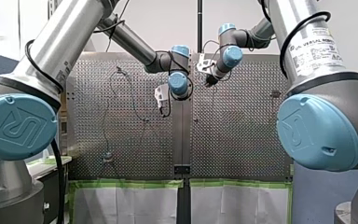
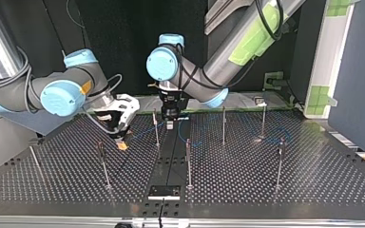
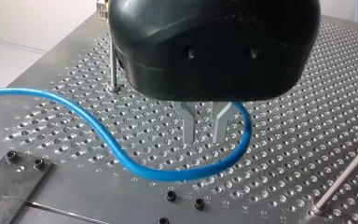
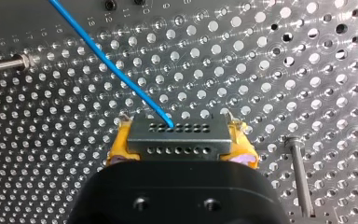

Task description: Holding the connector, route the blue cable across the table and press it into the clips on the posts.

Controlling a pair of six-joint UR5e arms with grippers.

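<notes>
Yellow-padded right jaws clenched on connector [image 4: 177,136]. Cable [image 3: 177,175] runs from it and loops loose above surface [image 3: 284,154] by left jaws, which are released w/ nothing between. Cable prob. light, floppy, springy; best gripped nr connector.

**Top view.** Two robot arms, my left arm [image 2: 233,47] and my right arm [image 2: 24,90]. Two two-fingered grippers, one per arm: my left gripper [image 2: 170,124] and my right gripper [image 2: 121,144]. Seven upright posts [image 2: 188,164]. One perforated table [image 2: 313,166]. One black plate [image 2: 164,192].

**Wrist views.** One blue cable [image 3: 177,175]. One connector [image 4: 177,133].
</notes>
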